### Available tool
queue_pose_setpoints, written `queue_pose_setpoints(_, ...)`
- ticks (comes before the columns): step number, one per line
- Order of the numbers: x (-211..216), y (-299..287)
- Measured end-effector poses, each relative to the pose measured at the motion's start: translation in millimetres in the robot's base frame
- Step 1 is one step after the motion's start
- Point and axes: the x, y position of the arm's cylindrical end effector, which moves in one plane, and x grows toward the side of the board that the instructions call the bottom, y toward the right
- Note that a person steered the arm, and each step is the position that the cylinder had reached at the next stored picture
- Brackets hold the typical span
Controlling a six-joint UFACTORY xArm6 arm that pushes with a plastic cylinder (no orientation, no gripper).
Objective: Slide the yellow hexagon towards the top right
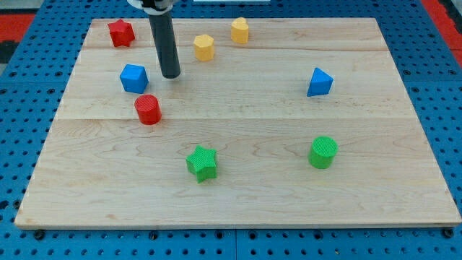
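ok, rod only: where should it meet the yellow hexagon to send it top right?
On the yellow hexagon, the lower-left face, coming from the view's bottom left. My tip sits on that side, not touching. The other yellow block lies up-right, probably in the way.

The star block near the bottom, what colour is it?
Green star, clear in the camera view.

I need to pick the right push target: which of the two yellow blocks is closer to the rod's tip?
The yellow hexagon, just right of my tip. The other yellow block sits farther toward the view's top right.
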Motion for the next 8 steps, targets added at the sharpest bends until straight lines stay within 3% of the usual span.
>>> queue_pose_setpoints(3, -64, -3)
queue_pose_setpoints(5, -69, 26)
queue_pose_setpoints(7, -50, 112)
queue_pose_setpoints(8, -16, 113)
